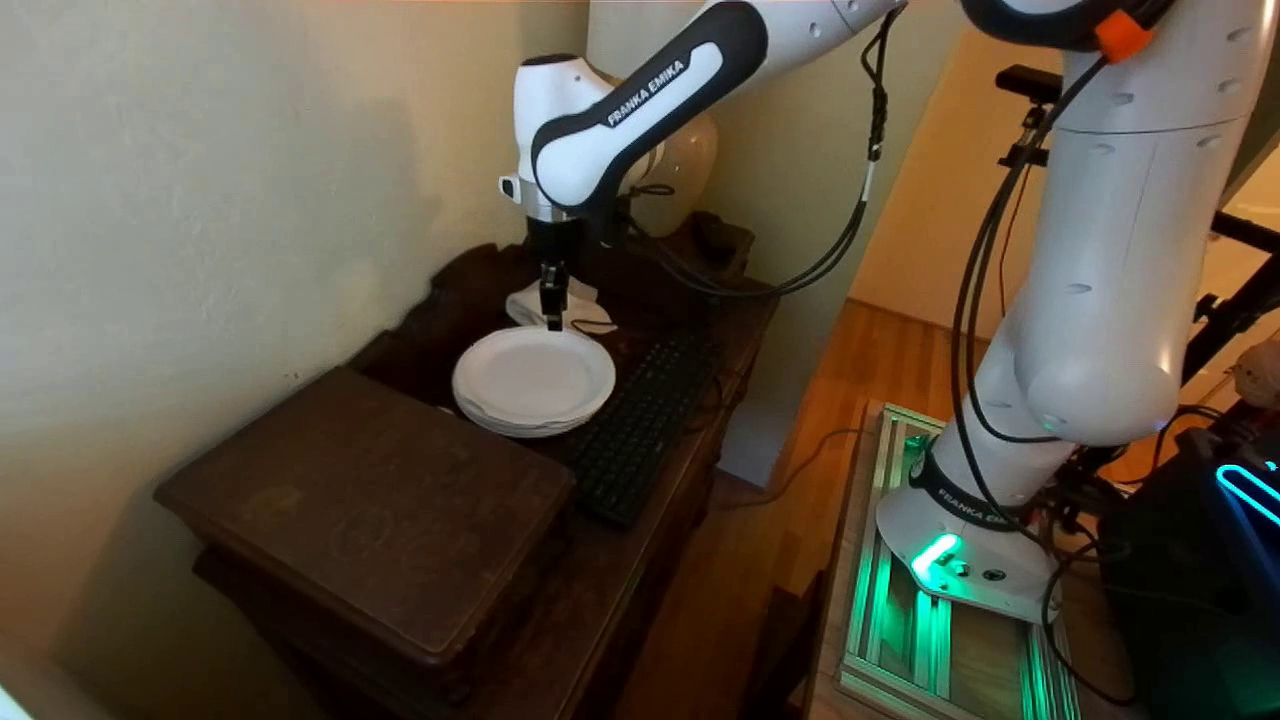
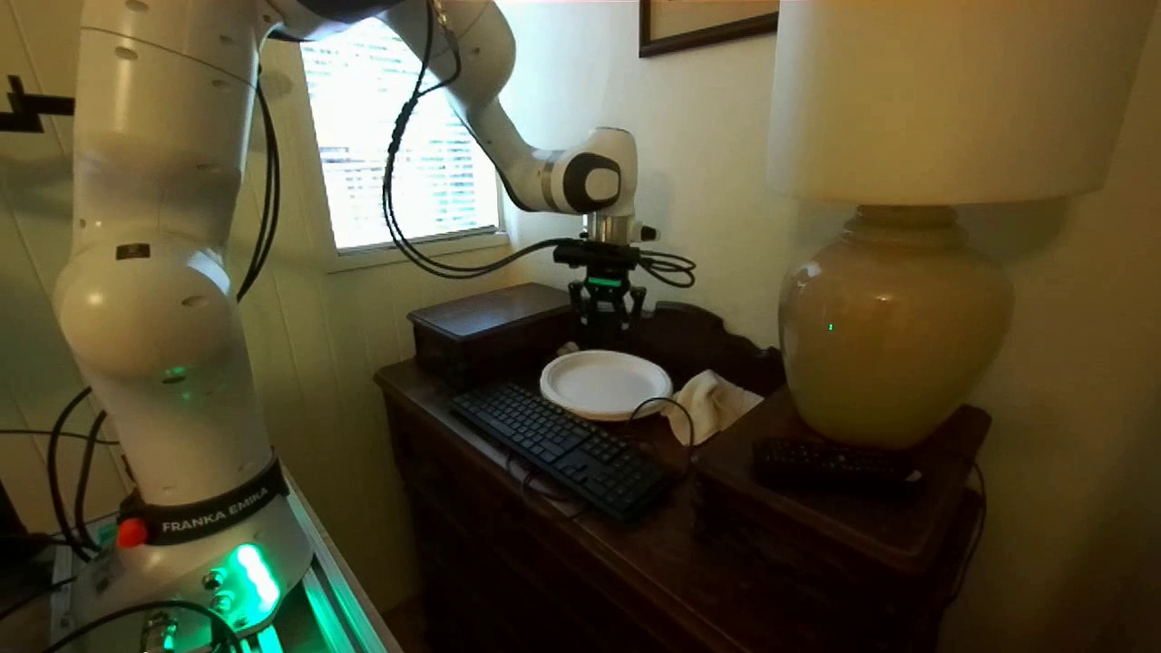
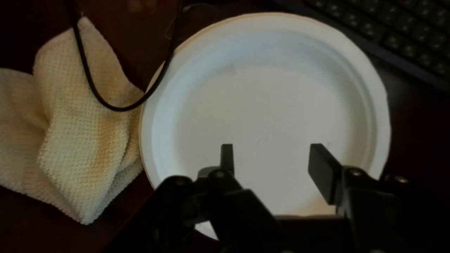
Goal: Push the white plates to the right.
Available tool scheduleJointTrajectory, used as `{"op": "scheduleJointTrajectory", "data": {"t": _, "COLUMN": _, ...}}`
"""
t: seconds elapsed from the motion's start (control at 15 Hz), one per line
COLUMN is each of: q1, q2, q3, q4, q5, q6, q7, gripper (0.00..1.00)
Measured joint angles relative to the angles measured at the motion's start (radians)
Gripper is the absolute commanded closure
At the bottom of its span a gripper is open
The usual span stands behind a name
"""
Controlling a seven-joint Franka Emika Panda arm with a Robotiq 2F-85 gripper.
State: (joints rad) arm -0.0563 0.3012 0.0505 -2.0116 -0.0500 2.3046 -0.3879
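Note:
A stack of round white plates lies on the dark dresser, in both exterior views [image 1: 535, 378] [image 2: 606, 384] and large in the wrist view [image 3: 260, 102]. My gripper [image 1: 554, 326] points down at the plates' wall side. In an exterior view the gripper [image 2: 606, 328] shows a small gap above the stack. In the wrist view the two fingers of the gripper [image 3: 270, 158] stand apart over the top plate, with nothing between them. The gripper hides part of the plate's lower rim there.
A keyboard [image 2: 567, 449] lies along the plates' front side. A cream cloth [image 3: 81, 140] lies beside the plates, with a black cable [image 3: 119, 109] looping over it to the rim. A raised wooden box [image 1: 370, 500] stands at one end, a lamp [image 2: 893, 326] at the other.

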Motion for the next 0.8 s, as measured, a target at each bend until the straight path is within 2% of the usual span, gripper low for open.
{"op": "scheduleJointTrajectory", "data": {"t": 0.07, "q1": 0.005, "q2": -0.034, "q3": -0.001, "q4": -0.004, "q5": 0.002, "q6": -0.035, "q7": 0.055, "gripper": 0.02}}
{"op": "scheduleJointTrajectory", "data": {"t": 0.13, "q1": 0.008, "q2": -0.068, "q3": -0.004, "q4": -0.009, "q5": 0.002, "q6": -0.065, "q7": 0.108, "gripper": 0.0}}
{"op": "scheduleJointTrajectory", "data": {"t": 0.67, "q1": 0.009, "q2": -0.3, "q3": -0.049, "q4": -0.047, "q5": 0.002, "q6": -0.279, "q7": 0.502, "gripper": 0.0}}
{"op": "scheduleJointTrajectory", "data": {"t": 0.8, "q1": 0.009, "q2": -0.333, "q3": -0.051, "q4": -0.057, "q5": 0.002, "q6": -0.301, "q7": 0.552, "gripper": 0.0}}
